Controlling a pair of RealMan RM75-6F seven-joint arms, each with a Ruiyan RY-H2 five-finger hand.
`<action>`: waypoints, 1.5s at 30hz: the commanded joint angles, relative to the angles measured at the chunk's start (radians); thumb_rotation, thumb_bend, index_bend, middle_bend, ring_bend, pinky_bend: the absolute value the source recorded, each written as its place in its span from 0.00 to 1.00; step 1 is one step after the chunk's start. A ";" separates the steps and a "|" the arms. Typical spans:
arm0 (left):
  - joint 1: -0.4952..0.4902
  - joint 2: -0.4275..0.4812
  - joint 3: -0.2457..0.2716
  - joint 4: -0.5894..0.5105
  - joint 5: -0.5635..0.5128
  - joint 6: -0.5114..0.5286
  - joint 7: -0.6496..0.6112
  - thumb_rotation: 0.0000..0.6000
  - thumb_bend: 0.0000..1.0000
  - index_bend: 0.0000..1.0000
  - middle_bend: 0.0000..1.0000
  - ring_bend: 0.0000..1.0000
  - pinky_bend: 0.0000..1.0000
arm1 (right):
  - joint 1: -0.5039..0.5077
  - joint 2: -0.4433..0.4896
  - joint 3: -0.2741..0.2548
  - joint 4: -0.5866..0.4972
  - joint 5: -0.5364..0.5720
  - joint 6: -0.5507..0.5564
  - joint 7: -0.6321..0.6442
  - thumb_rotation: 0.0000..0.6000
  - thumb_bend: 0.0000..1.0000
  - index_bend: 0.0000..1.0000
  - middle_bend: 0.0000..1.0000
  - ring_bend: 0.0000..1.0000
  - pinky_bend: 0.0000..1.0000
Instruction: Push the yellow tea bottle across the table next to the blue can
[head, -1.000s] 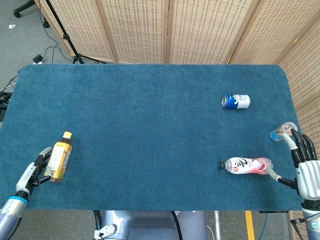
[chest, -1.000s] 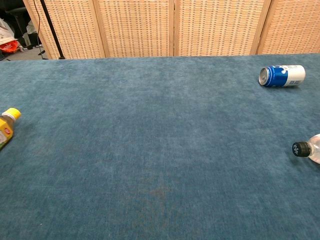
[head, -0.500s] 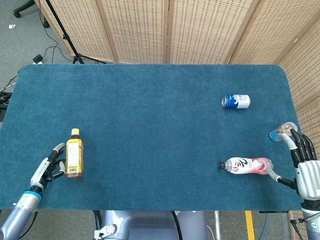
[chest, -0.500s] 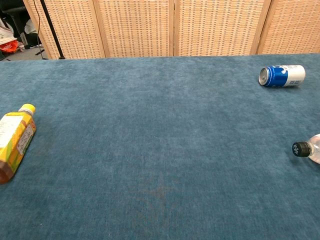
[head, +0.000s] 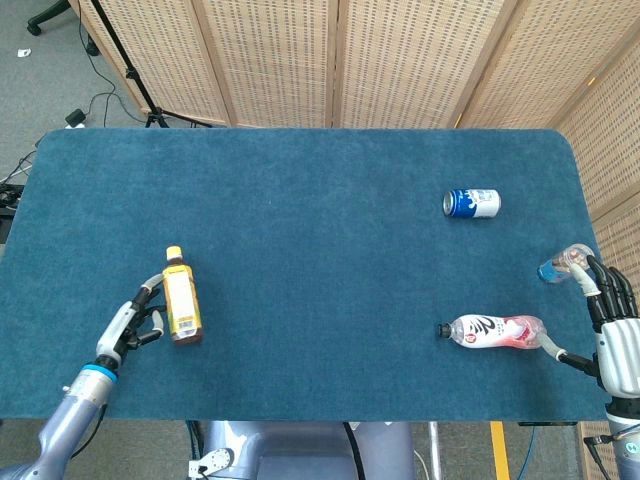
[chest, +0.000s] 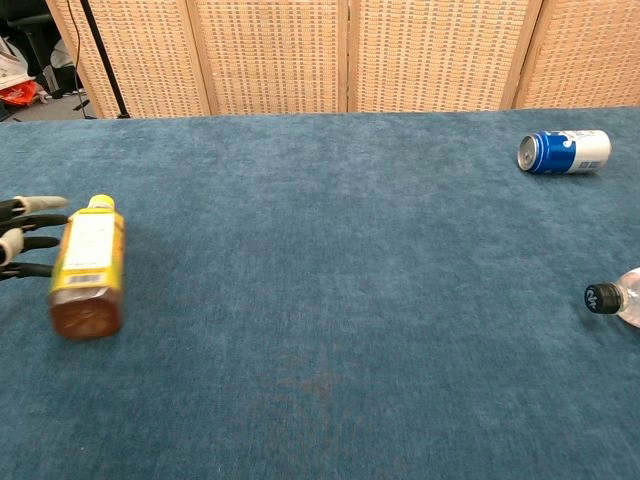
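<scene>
From above, head view: the yellow tea bottle (head: 181, 296) lies on its side on the blue table (head: 300, 230), at the near-left part, cap pointing to the far edge. Left hand (head: 130, 325) sits just beside the bottle's left flank, fingers (head: 150, 290) spread and stretched toward it; the uppermost one appears to touch the bottle near the neck. Nothing is gripped. Blue can (head: 471, 203) lies on its side at the far right, well apart from the bottle. Right hand (head: 615, 330) hangs at the table's right edge, fingers apart, holding nothing. A pink-and-white bottle (head: 490, 331) lies on its side near it, black cap pointing left. A small clear bottle (head: 561, 265) with a blue cap lies just beyond the right hand's fingertips.

Chest view: tea bottle (chest: 88, 265) at left, base toward the camera, yellow cap away. Left-hand fingertips (chest: 30, 205) enter from the left frame edge, beside the bottle's upper part. Can (chest: 564, 152) at far right, its open end facing left. Only the black cap and clear shoulder of the pink-and-white bottle (chest: 605, 297) show at the right edge. Right hand is not seen here.
</scene>
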 joint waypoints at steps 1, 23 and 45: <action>-0.026 -0.026 -0.019 0.017 -0.023 -0.035 -0.001 1.00 0.80 0.00 0.00 0.00 0.19 | 0.000 -0.001 0.000 0.001 0.003 -0.002 -0.002 1.00 0.00 0.05 0.00 0.00 0.03; -0.182 -0.097 -0.106 -0.001 -0.253 -0.090 0.279 1.00 0.80 0.00 0.00 0.00 0.19 | 0.004 -0.005 0.005 0.008 0.016 -0.019 -0.007 1.00 0.00 0.05 0.00 0.00 0.03; -0.279 -0.118 -0.092 -0.033 -0.235 -0.131 0.437 1.00 0.78 0.00 0.00 0.00 0.19 | 0.006 -0.006 0.009 0.012 0.028 -0.033 -0.008 1.00 0.00 0.05 0.00 0.00 0.03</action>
